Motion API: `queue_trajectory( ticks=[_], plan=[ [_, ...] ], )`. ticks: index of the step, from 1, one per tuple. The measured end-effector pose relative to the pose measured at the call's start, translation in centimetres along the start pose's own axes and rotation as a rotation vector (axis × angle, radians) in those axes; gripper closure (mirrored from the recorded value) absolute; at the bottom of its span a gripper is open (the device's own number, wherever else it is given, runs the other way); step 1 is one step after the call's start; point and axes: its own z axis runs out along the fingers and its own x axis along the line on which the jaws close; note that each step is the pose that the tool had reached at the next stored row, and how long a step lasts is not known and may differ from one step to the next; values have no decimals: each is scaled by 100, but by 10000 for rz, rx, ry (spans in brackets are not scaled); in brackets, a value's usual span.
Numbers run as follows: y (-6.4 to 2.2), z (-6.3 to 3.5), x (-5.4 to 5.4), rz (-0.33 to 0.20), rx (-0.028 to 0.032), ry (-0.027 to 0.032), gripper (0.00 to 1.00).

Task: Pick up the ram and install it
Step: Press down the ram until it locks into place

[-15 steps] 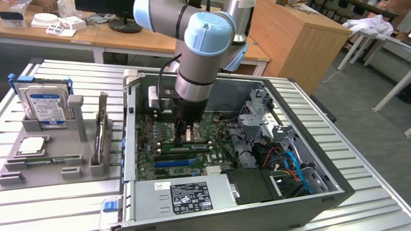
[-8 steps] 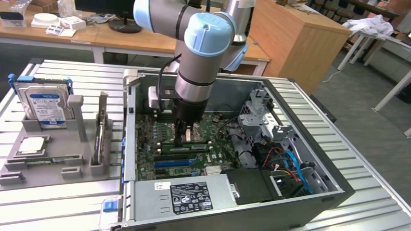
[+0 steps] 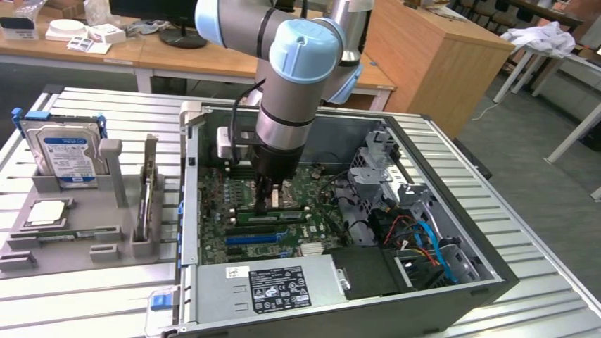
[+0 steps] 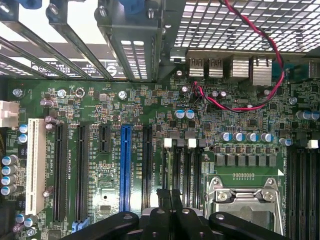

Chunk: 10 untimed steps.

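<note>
Exterior view: our end effector [image 3: 266, 199] sits low in the open PC case [image 3: 469, 282], frame centre, fingers pinched together over the motherboard's [image 3: 324, 184] RAM slots [image 4: 182, 175]. We can't tell if the ram is between them. A green stick lies in the grey holder [image 3: 61, 232] w/ the hard drive [image 3: 66, 151], lower left. Case walls crowd it; room is mostly upward.

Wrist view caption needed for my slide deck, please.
Shut tool poised low over the motherboard, just above the black memory slots beside the processor socket.
</note>
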Motion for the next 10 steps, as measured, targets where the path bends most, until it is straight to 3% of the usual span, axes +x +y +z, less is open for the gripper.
queue_trajectory(
  ticks=[10],
  plan=[
    [0, 12, 1, 0, -1, 1, 89]
  ],
)
